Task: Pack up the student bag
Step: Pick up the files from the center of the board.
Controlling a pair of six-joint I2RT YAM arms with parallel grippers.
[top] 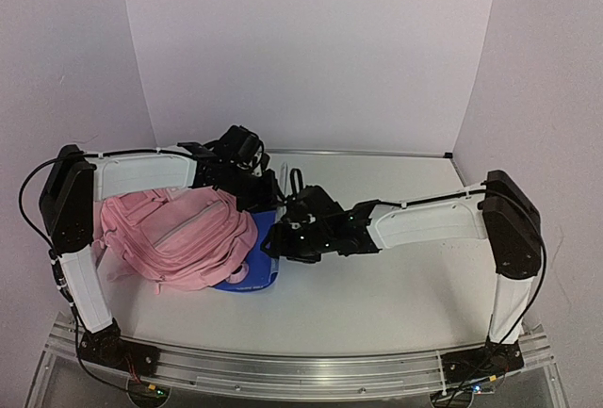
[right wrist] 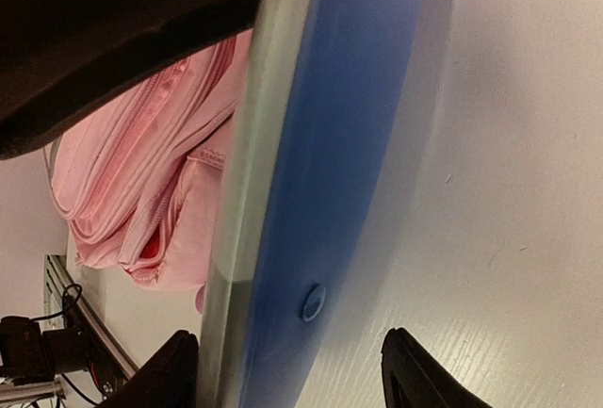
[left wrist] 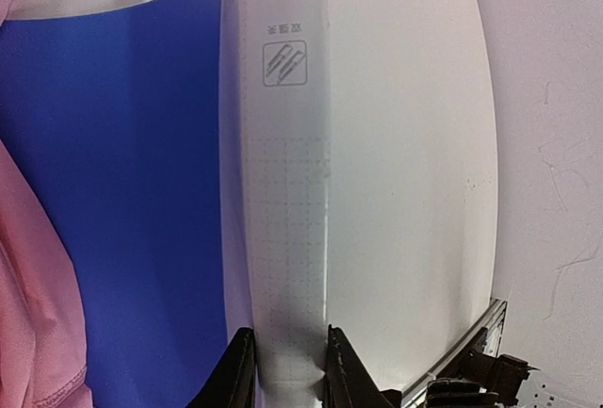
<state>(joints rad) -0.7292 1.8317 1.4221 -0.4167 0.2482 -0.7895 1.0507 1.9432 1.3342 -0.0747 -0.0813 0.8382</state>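
The bag (top: 174, 238) is lying slumped on the tabletop (top: 405, 285) at the left, with the blue folder (top: 252, 276) lying against its right side, one corner apparently tucked under the fabric. The left gripper (left wrist: 287, 370) is pinching the whitish spine of the folder. The right gripper (right wrist: 292, 356) is standing apart around the folder's edge, with a gap showing on one side, so it is not gripping yet. The main risk is probably the two arms crowding each other: both are working in the same small patch by the bag, and a hasty move could be knocking one wrist into the other. The folder may be bending or sliding out of a pinch at its very edge. The folder looks slick and flat, so closing off-centre could be pushing it away rather than catching it. Whether the bag's mouth is open cannot be told, and soft fabric may be folding shut as anything is pushed in.
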